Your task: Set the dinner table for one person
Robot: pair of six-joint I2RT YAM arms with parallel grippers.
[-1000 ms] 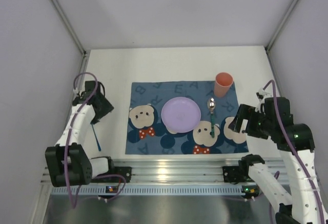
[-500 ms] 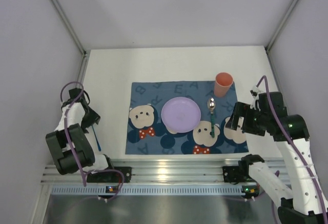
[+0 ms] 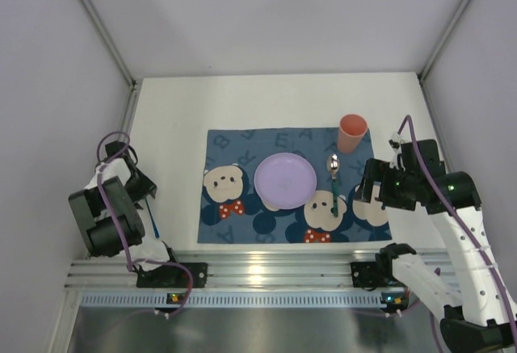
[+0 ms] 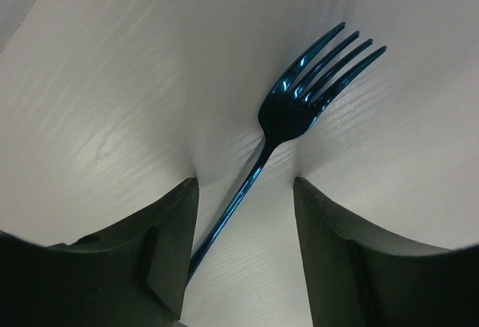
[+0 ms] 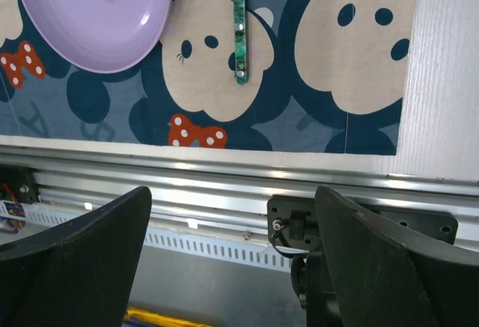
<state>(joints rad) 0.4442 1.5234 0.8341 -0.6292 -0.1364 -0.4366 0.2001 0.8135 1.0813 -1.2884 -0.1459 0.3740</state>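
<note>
A shiny blue fork lies on the white dinner table, left of the placemat; from above the fork is a thin blue line. My left gripper is low over it, open. Its jaws straddle the handle, which runs close to the left finger without being clamped. In the top view the left gripper sits at the fork's far end. My right gripper is open wide and holds nothing. It hangs above the placemat's near right corner and the rail, and shows in the top view as well.
The blue cartoon-mouse placemat carries a lilac plate, a green-handled spoon to the plate's right, and an orange cup at the back right corner. An aluminium rail runs along the near edge. Grey walls close in both sides.
My left arm has folded back toward its base and brought the gripper down over the fork, with the jaws narrowing. The right arm shifted slightly, still open.
</note>
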